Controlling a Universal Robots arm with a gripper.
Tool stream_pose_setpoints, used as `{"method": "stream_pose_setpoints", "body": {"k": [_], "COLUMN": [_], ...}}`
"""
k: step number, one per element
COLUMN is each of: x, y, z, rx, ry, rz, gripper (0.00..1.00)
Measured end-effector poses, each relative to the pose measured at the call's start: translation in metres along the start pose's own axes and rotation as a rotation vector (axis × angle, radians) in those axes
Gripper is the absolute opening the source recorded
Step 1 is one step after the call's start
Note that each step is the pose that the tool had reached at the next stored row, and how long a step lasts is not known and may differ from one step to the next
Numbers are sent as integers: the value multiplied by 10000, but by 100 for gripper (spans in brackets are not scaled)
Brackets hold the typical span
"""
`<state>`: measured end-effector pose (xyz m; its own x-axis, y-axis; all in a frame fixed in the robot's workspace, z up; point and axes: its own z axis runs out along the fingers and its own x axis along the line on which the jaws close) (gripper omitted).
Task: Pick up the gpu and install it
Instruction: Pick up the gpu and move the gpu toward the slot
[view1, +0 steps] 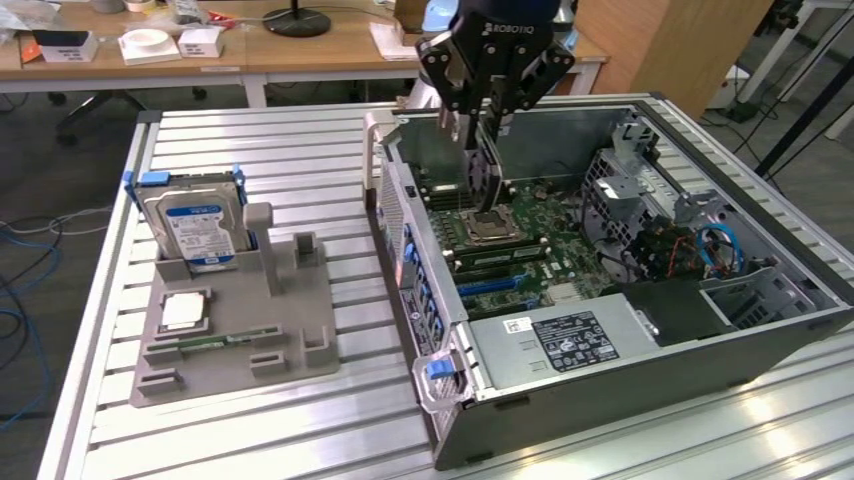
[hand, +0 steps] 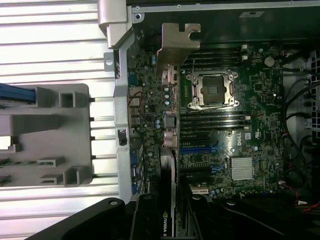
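Open computer case (view1: 424, 290) on the slatted bench (view1: 267, 140), with the tool (view1: 481, 118) above its far end. The tool was closed on the gpu (view1: 486, 170), which hung clear of the motherboard (view1: 547, 235), over the area just beyond the processor socket (view1: 487, 228). The card's long axis ran close to level, across the line of the tool's fingers. Its silver bracket end pointed away from the tool, towards the case's far side wall.

Exterior view: the card appeared at a slant, with its fan face showing. To the exterior view's left of the case stood a grey holder (view1: 227, 340), with a hard drive (view1: 198, 225) upright in its far slot.

Wrist view: the tool (hand: 169, 219) gripped the gpu (hand: 167, 170) by its near end, where a green maker's logo (hand: 164, 223) could be read. The bracket (hand: 176, 46) showed its bent tab, lying near the socket (hand: 212, 90) and close to the case's rear wall. The blue expansion slot (hand: 200, 149) and a small finned heat sink (hand: 243, 167) were visible on the board.
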<state>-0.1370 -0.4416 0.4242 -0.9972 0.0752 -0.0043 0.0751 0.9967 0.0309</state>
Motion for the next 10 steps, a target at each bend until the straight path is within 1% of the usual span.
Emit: {"method": "stream_pose_setpoints", "body": {"k": [10], "x": [-27], "y": [2], "z": [0], "rx": [0], "ry": [-1], "rz": [1], "gripper": [26]}}
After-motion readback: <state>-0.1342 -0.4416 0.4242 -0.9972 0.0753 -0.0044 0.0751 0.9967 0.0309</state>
